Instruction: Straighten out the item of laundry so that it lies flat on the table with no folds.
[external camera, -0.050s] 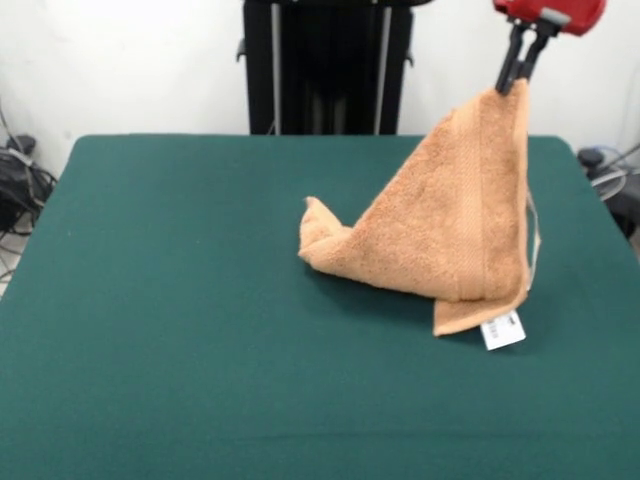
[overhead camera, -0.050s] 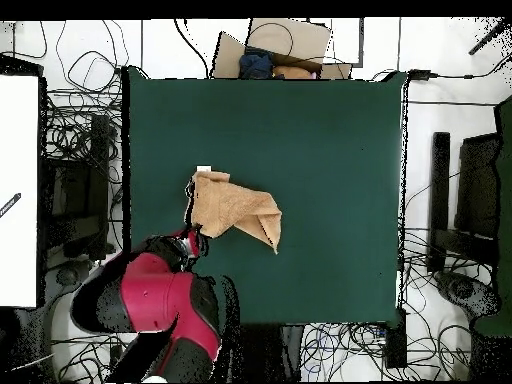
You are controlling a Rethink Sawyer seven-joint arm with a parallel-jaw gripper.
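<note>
The item of laundry is an orange-tan terry towel, lifted by one corner into a tall tent shape. Its lower edge and a crumpled left end rest on the dark green table. A white tag lies on the table at the towel's lower right corner. My gripper hangs at the upper right, its black fingers shut on the towel's raised corner. In the overhead view the towel lies left of the table's middle, with the gripper at its lower left corner under the red arm.
The table's right edge runs close to the lifted towel. Cables and dark equipment lie on the floor around the table. A cardboard box with cloth sits beyond one table edge.
</note>
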